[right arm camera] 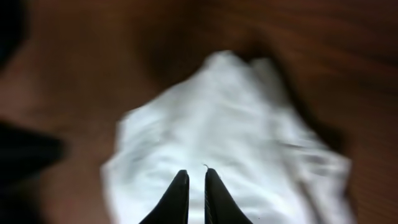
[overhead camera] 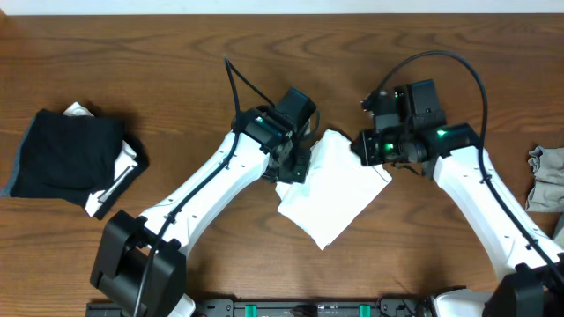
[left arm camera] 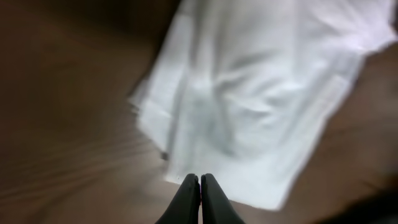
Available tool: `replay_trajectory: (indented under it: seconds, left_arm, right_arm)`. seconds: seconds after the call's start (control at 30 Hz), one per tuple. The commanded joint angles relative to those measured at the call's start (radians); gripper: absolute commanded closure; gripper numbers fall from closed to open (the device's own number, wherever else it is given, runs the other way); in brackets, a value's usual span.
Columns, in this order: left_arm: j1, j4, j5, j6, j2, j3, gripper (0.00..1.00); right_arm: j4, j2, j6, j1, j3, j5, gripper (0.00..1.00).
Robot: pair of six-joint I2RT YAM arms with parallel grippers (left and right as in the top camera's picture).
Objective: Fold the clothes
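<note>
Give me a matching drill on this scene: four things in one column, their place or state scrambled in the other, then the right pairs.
Things:
1. white T-shirt
2. dark garment
3. grey-beige garment
4. left pincer

Place or state:
A. far left of the overhead view, folded on a pile
B. fingers shut together
C. centre of the overhead view
D. far right edge of the overhead view, crumpled

Pairs: 1-C, 2-A, 3-D, 4-B
</note>
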Motion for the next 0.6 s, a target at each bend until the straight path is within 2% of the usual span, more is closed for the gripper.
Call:
replay_trajectory:
  seconds: [0.0, 0.33, 0.57]
  left_arm:
    - [0.001, -0.001, 0.127, 0.002, 0.005, -0.019, 0.94]
    - [-0.002, 0.036, 0.34, 0.183, 0.005, -0.056, 0.94]
    - [0.008, 0.089, 0.483, 0.297, 0.005, -0.153, 0.94]
  right_arm:
    - [0.003, 0.055, -0.002, -0.009, 0.004, -0.19, 0.92]
    - [0.117, 0.223, -0.005, -0.051, 0.004, -0.404, 0.93]
    - [0.136, 0.323, -0.006, -0.058, 0.004, -0.439, 0.93]
